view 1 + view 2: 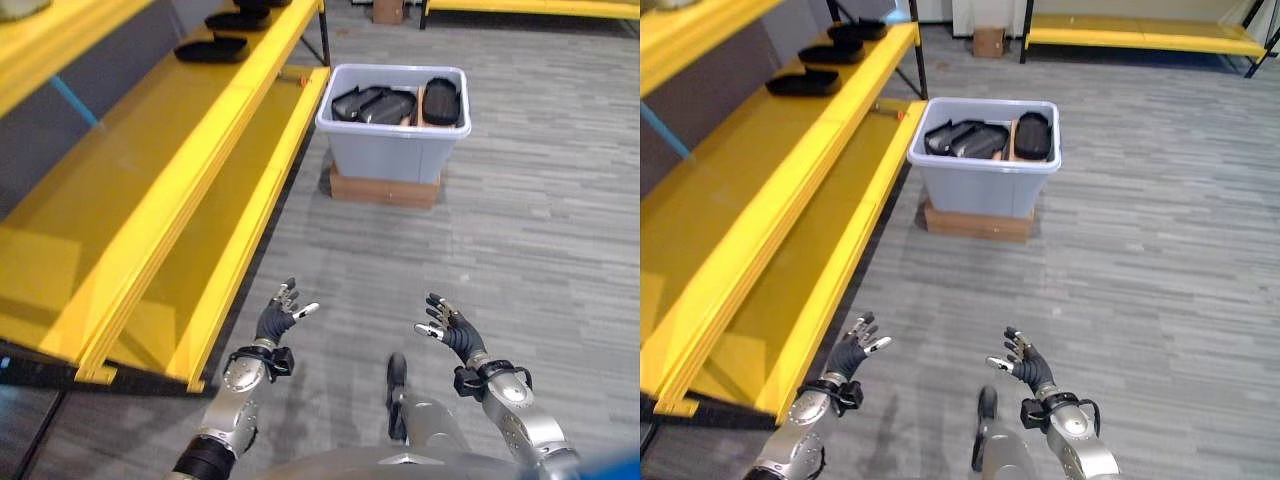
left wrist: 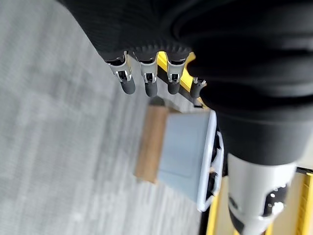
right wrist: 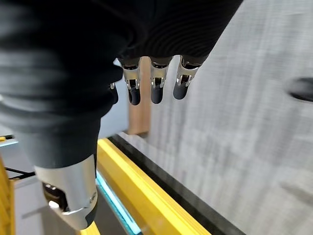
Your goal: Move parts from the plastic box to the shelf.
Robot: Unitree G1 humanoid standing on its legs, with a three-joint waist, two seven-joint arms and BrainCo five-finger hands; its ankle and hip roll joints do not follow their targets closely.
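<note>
Ahead on the floor, plastic box (image 1: pixel 392 135) holds black parts (image 1: pixel 373 104), well apart from both hands. Left hand (image 1: pixel 276 318) and right hand (image 1: pixel 452 330) open, empty. Yellow shelf (image 1: pixel 190 150) alongside left: likely risk is clipping its edge during approach.

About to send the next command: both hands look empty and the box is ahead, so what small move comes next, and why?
Probably step forward toward the plastic box. The left hand and right hand hover open and empty over the floor, well short of the box, where black parts remain. A few parts already lie on the yellow shelf.
</note>
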